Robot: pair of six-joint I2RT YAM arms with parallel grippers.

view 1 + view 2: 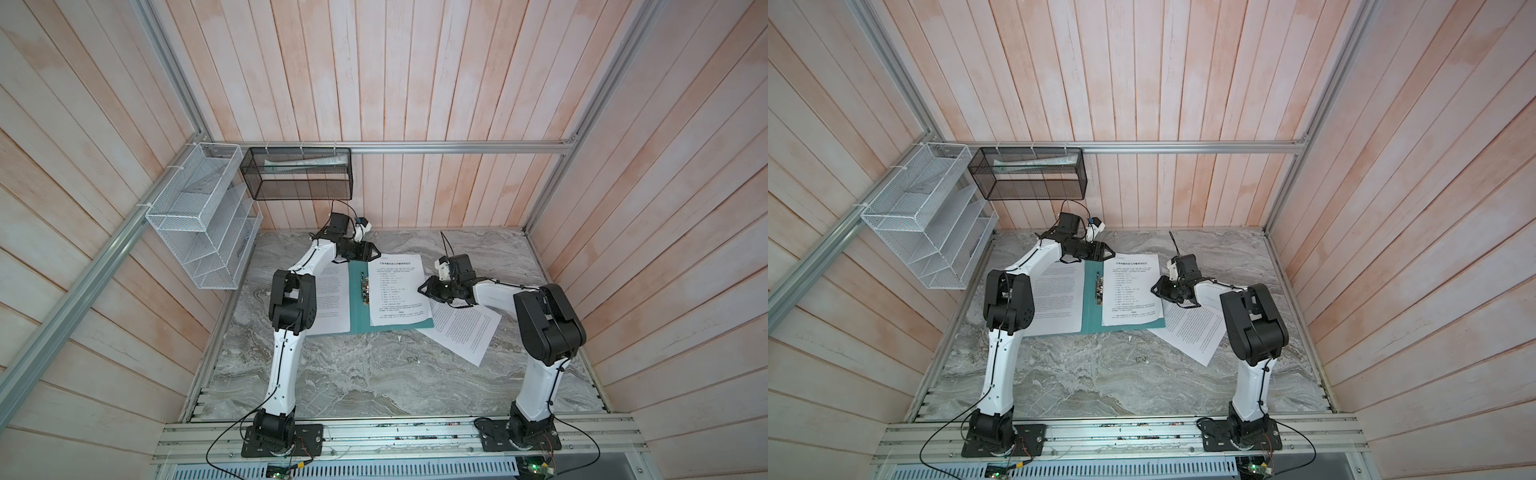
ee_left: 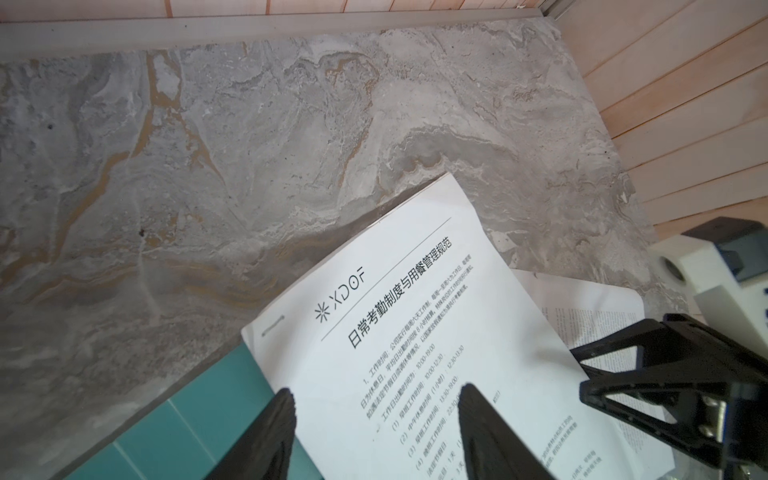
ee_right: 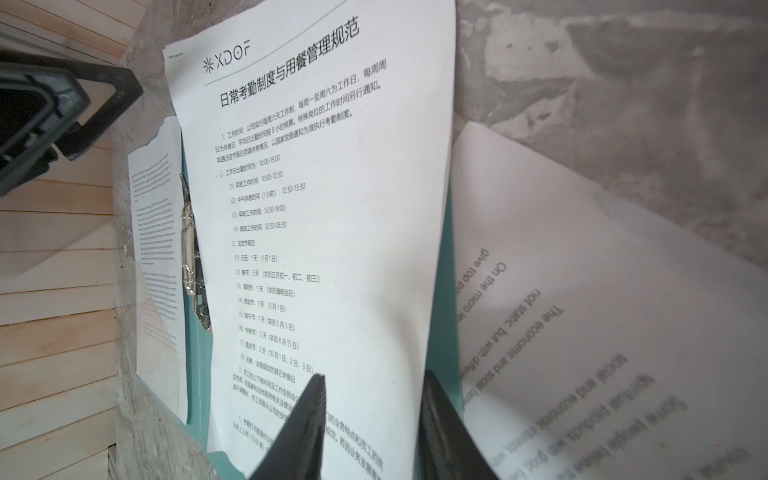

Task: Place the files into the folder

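Observation:
The teal folder lies open on the marble table, its metal clip along the spine. One white file rests on its left half. A file with a bold heading covers the right half. Another file lies askew on the table, tucked under the folder's right edge. My left gripper is open over the headed file's far corner. My right gripper has its jaws apart, low over that file's right edge, gripping nothing.
A white wire rack hangs on the left wall. A black mesh basket hangs on the back rail above the left arm. Wooden walls close the table on three sides.

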